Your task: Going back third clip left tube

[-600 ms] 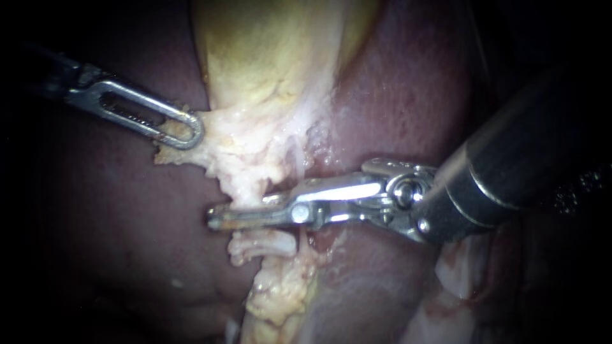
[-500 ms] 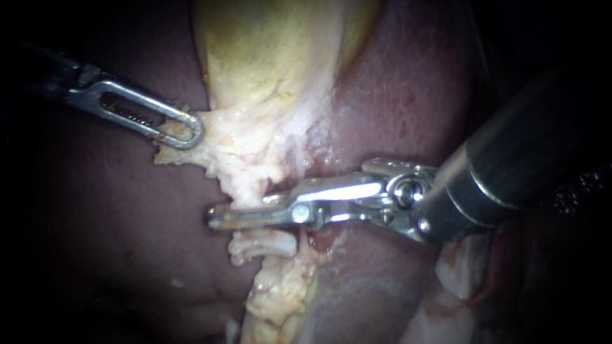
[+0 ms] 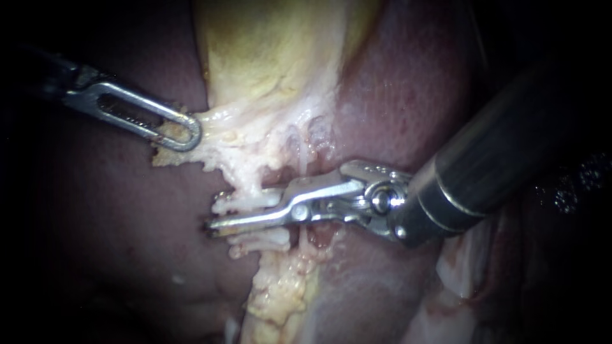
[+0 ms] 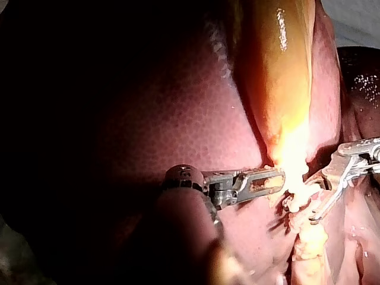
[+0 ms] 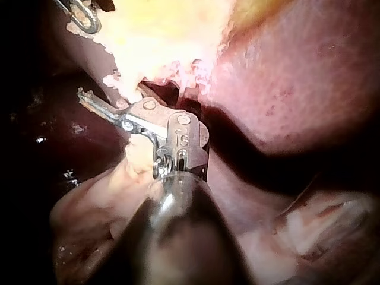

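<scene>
Parted jaws marked the right tool (image 3: 215, 215), with a pale tube (image 3: 245, 202) lying across the gap between them, just below the neck of the gallbladder (image 3: 268, 51) and over the dark liver (image 3: 395, 95). From the opposite side the left tool (image 3: 185, 135) was clamped on a flap of pale tissue (image 3: 233, 143) at the gallbladder's lower edge, stretching it sideways and holding the strands taut. Pale clips could be made out on the tube just above and just below the right tool's jaws, but the endoscope view did not settle whether this strand was the left tube named in the task. With the step in hand being the retreat from the clip site, the cleanest way out appeared to be straight back along the line of the right tool's own shaft (image 3: 484, 165). That would mean keeping the jaws apart until their tips had passed the tube, so that neither jaw dragged on it or on anything fastened to it. Steady, unchanged traction from the left tool would probably help, since any slackening could let the tissue fold over the jaws. The lower jaw lay close to the liver's surface, so a slight lift during the withdrawal looked wise to avoid scraping it.
</scene>
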`<state>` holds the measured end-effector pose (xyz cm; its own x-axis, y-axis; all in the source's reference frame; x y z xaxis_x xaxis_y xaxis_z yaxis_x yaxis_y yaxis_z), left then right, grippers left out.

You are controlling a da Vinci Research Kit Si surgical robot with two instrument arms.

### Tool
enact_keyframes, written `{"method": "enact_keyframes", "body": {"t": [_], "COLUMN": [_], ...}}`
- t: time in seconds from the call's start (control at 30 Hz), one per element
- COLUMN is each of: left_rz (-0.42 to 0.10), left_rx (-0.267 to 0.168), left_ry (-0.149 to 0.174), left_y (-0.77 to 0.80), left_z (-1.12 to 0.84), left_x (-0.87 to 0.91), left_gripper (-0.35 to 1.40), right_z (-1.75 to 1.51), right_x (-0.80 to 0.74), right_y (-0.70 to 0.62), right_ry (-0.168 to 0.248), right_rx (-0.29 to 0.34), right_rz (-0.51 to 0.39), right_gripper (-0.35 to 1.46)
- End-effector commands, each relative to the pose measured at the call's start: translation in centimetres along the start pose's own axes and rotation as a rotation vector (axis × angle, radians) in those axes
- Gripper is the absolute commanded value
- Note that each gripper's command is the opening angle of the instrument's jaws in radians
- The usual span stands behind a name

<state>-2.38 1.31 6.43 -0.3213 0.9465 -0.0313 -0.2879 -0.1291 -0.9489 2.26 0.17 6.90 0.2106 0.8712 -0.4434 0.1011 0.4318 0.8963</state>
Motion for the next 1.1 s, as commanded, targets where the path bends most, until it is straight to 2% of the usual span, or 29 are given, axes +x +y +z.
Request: {"method": "enact_keyframes", "body": {"t": [0.03,0.23,0.4,0.6,0.9,1.1], "left_rz": [0.0,0.0,0.0,0.0,0.0,0.0], "left_rx": [0.001,0.001,0.0,0.0,0.0,0.0], "left_ry": [0.001,0.001,0.001,0.001,0.001,0.0], "left_y": [0.01,0.03,0.04,0.04,0.04,0.04], "left_z": [0.0,0.0,-0.01,-0.01,-0.01,-0.01], "left_x": [0.0,-0.01,-0.01,-0.01,-0.02,-0.02], "left_gripper": [-0.35,-0.35,-0.35,-0.35,-0.35,-0.35], "right_z": [-0.02,-0.2,-0.39,-0.61,-0.86,-1.12], "right_x": [0.0,-0.01,-0.05,-0.12,-0.18,-0.28], "right_y": [0.04,0.24,0.28,0.21,0.07,-0.04], "right_ry": [-0.002,0.013,0.014,0.007,0.011,-0.011], "right_rx": [0.002,-0.037,-0.047,-0.041,-0.106,-0.093], "right_rz": [-0.02,-0.098,-0.134,-0.176,-0.379,-0.533], "right_gripper": [0.47,0.49,0.49,0.49,0.5,0.5]}}
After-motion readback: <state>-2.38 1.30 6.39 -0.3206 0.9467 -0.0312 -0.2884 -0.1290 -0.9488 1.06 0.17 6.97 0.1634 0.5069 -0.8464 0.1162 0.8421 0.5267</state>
